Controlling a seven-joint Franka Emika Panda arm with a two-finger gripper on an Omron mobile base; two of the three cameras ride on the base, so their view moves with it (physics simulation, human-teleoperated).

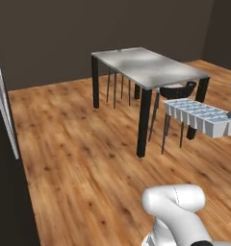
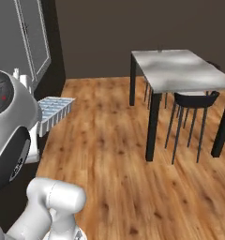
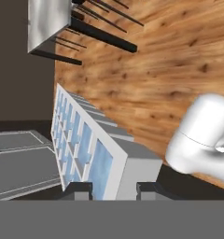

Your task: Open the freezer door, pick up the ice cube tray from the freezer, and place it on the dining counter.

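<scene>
2 base views share dining counter; hand view close.

The ice cube tray hangs in the air at the right edge (held at its right end). The dining counter stands beyond it on the wooden floor.

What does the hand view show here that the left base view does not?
Hand view alone: the gripper shut on one end of the ice cube tray, the pale blue of its cells, and grey panels beside it. Left base view alone: the whole dining counter standing on its dark legs, with a dark chair tucked under it. Both share the tray carried above the wooden floor, short of the counter.
</scene>
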